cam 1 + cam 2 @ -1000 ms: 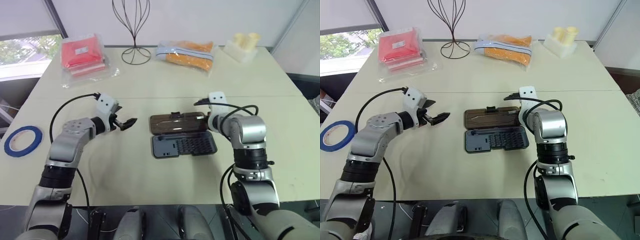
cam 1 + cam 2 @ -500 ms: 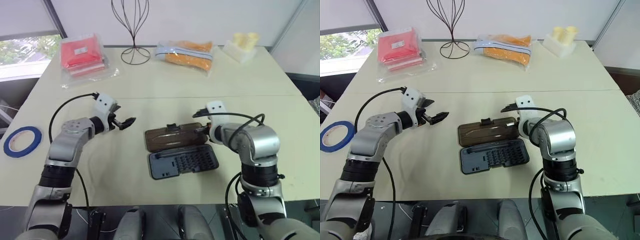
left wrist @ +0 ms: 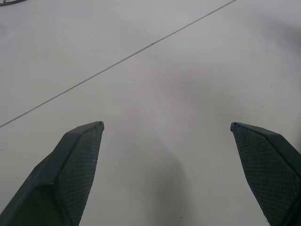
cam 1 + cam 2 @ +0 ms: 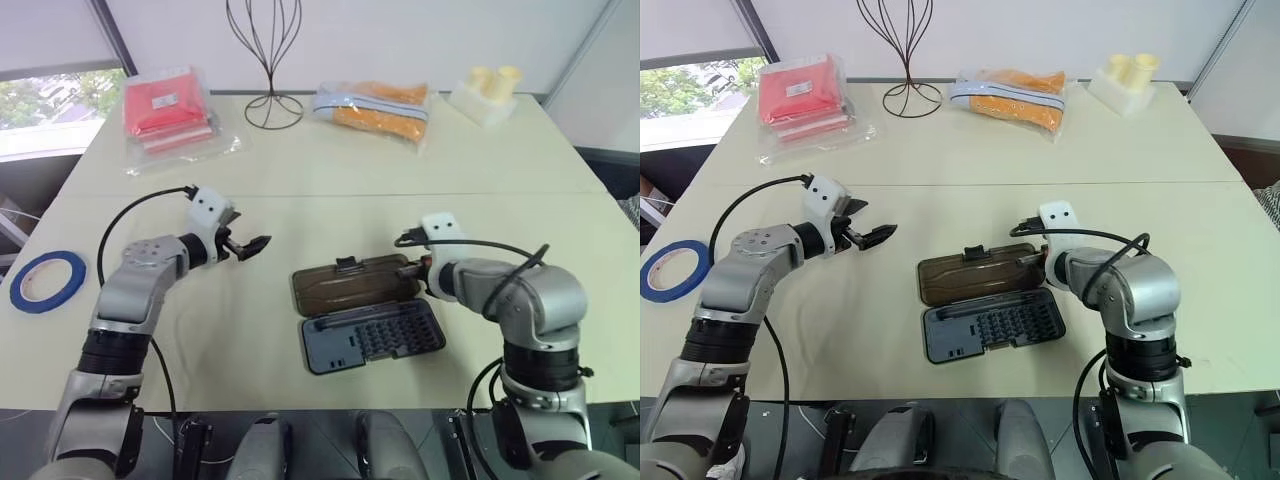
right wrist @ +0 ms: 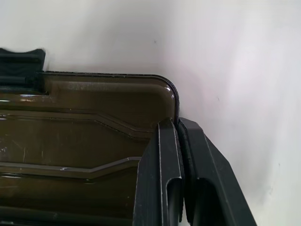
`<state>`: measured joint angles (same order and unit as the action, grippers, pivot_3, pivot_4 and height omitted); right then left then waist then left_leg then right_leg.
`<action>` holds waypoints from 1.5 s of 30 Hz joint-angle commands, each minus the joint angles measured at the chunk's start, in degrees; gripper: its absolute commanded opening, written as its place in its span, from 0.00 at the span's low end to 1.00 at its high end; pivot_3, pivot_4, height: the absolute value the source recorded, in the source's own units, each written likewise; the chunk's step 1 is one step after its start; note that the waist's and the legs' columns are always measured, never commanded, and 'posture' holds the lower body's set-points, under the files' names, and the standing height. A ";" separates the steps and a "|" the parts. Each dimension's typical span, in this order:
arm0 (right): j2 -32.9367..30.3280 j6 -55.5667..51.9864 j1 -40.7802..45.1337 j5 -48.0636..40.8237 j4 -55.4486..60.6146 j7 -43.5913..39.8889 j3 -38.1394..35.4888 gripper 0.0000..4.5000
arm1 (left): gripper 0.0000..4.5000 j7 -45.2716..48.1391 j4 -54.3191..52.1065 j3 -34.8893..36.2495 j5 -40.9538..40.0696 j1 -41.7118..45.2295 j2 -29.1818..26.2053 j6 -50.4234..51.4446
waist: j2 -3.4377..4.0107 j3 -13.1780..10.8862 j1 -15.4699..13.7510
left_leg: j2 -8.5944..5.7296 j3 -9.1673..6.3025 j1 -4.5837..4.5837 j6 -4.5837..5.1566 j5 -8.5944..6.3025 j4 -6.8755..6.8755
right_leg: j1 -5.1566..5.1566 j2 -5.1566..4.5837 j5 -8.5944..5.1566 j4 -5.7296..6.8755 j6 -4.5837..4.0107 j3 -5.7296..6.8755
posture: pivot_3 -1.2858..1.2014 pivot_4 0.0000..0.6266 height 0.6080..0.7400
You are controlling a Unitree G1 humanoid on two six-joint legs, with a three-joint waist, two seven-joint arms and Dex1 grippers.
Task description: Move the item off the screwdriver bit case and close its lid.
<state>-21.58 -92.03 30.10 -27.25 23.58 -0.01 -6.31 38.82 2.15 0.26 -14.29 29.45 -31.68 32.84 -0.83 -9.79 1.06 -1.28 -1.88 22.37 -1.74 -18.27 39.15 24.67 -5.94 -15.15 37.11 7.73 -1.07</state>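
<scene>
The pale table (image 4: 330,160) carries the open bit case (image 4: 372,335) near its front edge, the brown lid (image 4: 350,283) lying flat behind the tray of bits. My right gripper (image 5: 179,136) has its fingers pressed together, pinching the lid's right edge, while my left gripper (image 4: 255,245) hangs over bare tabletop with fingers spread wide. The blue tape roll (image 4: 46,281) lies off the case, at the table's far left edge.
</scene>
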 commanded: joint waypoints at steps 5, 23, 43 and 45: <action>-4.46 -0.47 -3.42 -23.61 0.49 16.74 -4.39 0.01 | 1.00 0.34 -1.35 0.48 0.16 0.77 -0.65 -0.95 | -0.01 0.00 -0.12 | 0.00 0.00 0.00 0.02 -0.01 0.00 | -0.02 0.00 0.00 -0.02 0.00 0.00 | 0.52 0.24 1.00; -19.90 26.94 -7.76 -85.75 -6.18 72.73 5.42 0.01 | 1.00 0.91 -0.26 -0.31 0.39 1.42 -0.19 -1.87 | -0.04 -0.01 0.20 | 0.06 0.05 0.01 0.40 -0.20 0.04 | -0.06 0.00 0.00 -0.11 0.00 -0.01 | 0.52 0.24 1.00; -27.01 33.21 -7.45 -85.75 -1.43 64.70 12.05 0.01 | 1.00 0.79 -0.76 -0.30 0.30 0.97 -0.41 -1.52 | -0.04 -0.01 -0.09 | 0.13 0.04 0.01 0.43 -0.22 0.06 | -0.06 0.04 -0.01 -0.13 0.00 -0.02 | 0.52 0.24 1.00; -27.78 33.09 -6.95 -85.75 -1.42 63.93 12.51 0.01 | 1.00 0.79 -0.81 -0.34 0.29 0.88 -0.38 -1.52 | -0.04 -0.01 -0.11 | 0.13 0.04 0.01 0.43 -0.22 0.07 | -0.06 0.04 -0.01 -0.13 0.00 -0.02 | 0.52 0.24 1.00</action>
<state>-48.32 -59.36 22.17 -111.67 20.04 64.73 6.46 39.55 2.77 -0.77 -14.21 29.75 -31.52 32.07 -0.87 -9.80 0.95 -1.15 -1.84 22.38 -1.31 -18.49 39.22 24.61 -5.90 -15.16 36.98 7.73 -1.09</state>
